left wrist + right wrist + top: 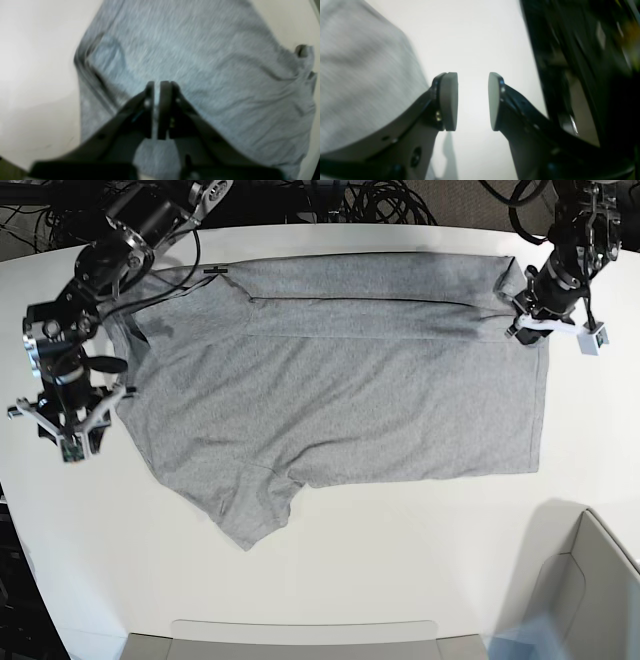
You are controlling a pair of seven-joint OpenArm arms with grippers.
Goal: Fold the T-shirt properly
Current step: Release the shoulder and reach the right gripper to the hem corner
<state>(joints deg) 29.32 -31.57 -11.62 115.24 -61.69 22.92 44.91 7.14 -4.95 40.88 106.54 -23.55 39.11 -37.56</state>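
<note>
The T-shirt (pixel 340 380) lies spread across the white worktop (pixel 400 570), plain grey side up, with a strip along its far edge already turned over and one sleeve sticking out toward the near-left. The left gripper (pixel 157 86) hangs over the cloth with its pads pressed almost together and nothing visibly caught between them, so it is clenched on air. The right gripper (pixel 473 100) sits off the shirt's edge above bare worktop, its pads held apart and empty. The main risk from here is a missed pick: a clenched gripper lowered onto the fabric would only push a dent or a wrinkle into it instead of catching an edge. The right gripper, being beside the cloth rather than over it, could pinch only the top layer or slide under nothing at all. If one side lifts before the other, the shirt would likely drag and skew, and the turned-over strip could fall open.
</note>
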